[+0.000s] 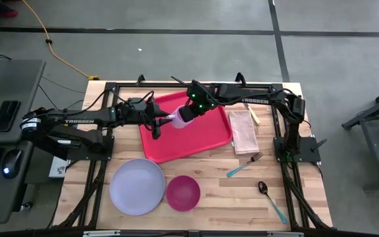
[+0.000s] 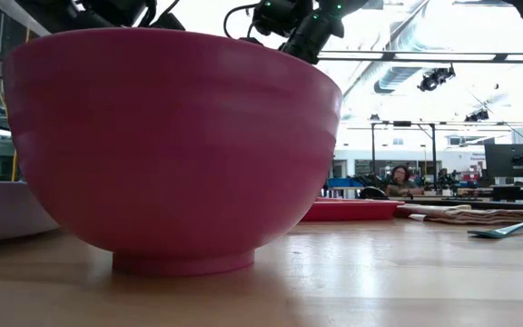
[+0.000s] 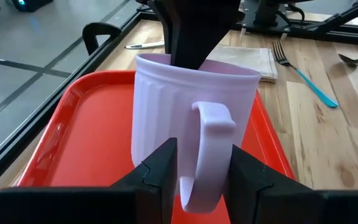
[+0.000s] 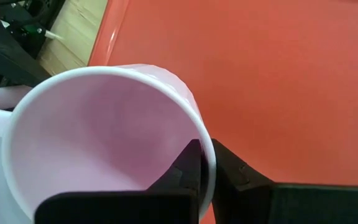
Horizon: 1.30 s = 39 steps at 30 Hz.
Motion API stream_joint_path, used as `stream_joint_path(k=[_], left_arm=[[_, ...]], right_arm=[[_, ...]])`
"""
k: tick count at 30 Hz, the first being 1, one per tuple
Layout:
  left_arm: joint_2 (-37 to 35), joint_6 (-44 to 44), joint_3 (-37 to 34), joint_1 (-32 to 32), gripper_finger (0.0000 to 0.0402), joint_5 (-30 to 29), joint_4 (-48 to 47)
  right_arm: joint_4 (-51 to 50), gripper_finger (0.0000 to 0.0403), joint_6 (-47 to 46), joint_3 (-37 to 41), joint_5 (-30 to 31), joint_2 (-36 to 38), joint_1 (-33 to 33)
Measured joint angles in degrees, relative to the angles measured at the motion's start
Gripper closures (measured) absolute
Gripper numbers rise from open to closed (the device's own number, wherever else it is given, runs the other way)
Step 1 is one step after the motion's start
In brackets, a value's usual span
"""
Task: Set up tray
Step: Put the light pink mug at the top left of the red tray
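A lavender ribbed mug [image 1: 178,120] is over the red tray [image 1: 209,141], between my two grippers. My left gripper [image 1: 158,124] reaches in from the table's left and is part open around the mug's handle. My right gripper [image 1: 191,112] comes from the right and above and is shut on the mug's rim. In the left wrist view the mug [image 3: 191,106] stands upright with the tray [image 3: 92,143] around it. The left fingers hide its base, but it is held clear of the tray. My left gripper [image 3: 204,180] has the mug's handle [image 3: 207,134] between its two fingers, coming about level from the table's left. The handle runs upright between them. My right gripper [image 4: 207,168] has one finger [image 4: 182,171] inside the mug and one outside. It grips the rim [image 4: 207,146] on the side away from the handle, from above.
A lavender plate [image 1: 137,186] and a magenta bowl [image 1: 183,192] sit near the table's front edge. Right of the tray lie a folded napkin [image 1: 244,130], a fork [image 1: 244,164] and a spoon [image 1: 268,197]. The bowl [image 2: 171,145] fills most of the low view.
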<state>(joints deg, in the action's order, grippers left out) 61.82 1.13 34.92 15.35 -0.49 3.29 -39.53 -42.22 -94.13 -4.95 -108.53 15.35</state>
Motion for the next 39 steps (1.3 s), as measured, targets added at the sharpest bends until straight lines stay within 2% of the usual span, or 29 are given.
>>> stream_joint_path(k=[7,14,21,26,32,35,39], left_arm=[[0.0,0.1,0.0,0.0,0.0271,-0.4,-0.4],[0.0,0.6,0.0,0.0,0.0338,-1.8,-0.9],[0.0,0.4,0.0,0.0,0.0337,-2.3,-0.9],[0.0,0.0,0.0,0.0,0.0311,-2.9,-1.5],[0.0,0.1,0.0,0.0,0.0337,-3.4,-2.4],[-0.1,-0.1,0.0,0.0,0.0338,-3.5,-3.4],[0.0,-0.1,0.0,0.0,0.0317,-4.7,-5.7]], right_arm=[[0.0,0.0402,0.0,0.0,0.0,0.0,0.0],[-0.2,0.0402,-0.9,0.0,-0.3,0.0,0.0],[-0.1,0.0402,-0.8,0.0,0.2,0.0,0.0],[0.6,0.0402,0.3,0.0,0.8,0.0,0.0],[1.7,0.0402,0.3,0.0,0.7,0.0,0.1],[1.8,0.0393,1.3,0.0,0.4,0.0,0.1],[2.4,0.0366,1.9,0.0,-0.6,0.0,0.0]])
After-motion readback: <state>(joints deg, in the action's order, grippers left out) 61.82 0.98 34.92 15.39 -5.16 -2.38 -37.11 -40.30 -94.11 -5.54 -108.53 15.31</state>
